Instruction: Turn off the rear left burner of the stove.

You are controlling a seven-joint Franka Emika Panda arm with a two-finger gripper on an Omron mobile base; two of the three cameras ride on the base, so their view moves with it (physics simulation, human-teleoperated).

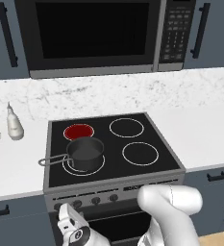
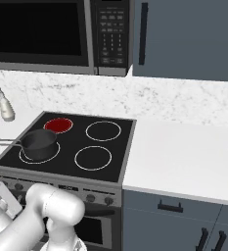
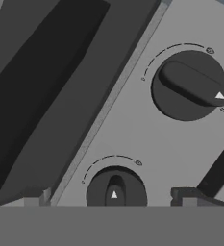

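I've got the stove [image 1: 114,178] set into the white worktop [image 1: 200,134], a grey saucepan [image 1: 84,153] on its front left ring. Behind the pan the rear left burner [image 1: 79,131] glows red, so it's on. My gripper [image 3: 113,198] hangs low at the front panel because the knobs are there: fingers [image 3: 36,198] spread wide, holding nothing, bracketing one knob [image 3: 116,191], with another knob [image 3: 189,85] beyond it.

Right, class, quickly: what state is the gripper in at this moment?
Gripper: open, holding nothing, fingertips either side of a stove knob.
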